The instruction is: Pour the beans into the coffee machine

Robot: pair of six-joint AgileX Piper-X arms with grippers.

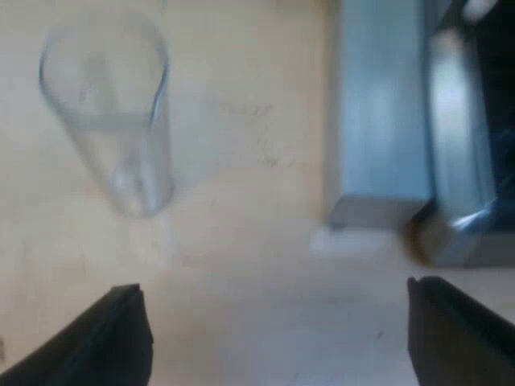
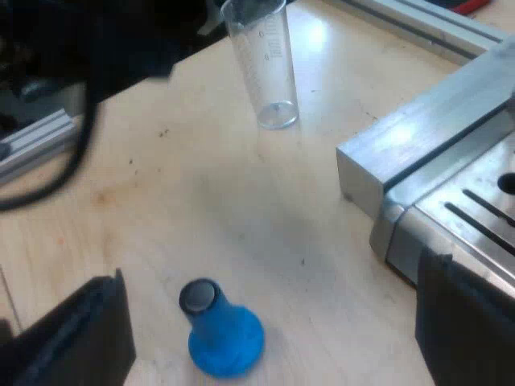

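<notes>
Measuring glass [image 2: 265, 68]: clear, glossy. Espresso machine [image 2: 418, 145]: brushed metal, I note; tamper [image 2: 225, 338]: matt blue. Table [image 2: 241, 209]: pale, smooth wood.

One measuring glass [image 2: 265, 68], one blue tamper [image 2: 221, 330], and seemingly one espresso machine [image 2: 451, 185].

Bright glare whitens the table [image 2: 315, 34] near the measuring glass [image 2: 264, 68].

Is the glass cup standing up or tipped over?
Standing up. The measuring glass rests on its base on the wooden table, with its open mouth facing upward.
</notes>
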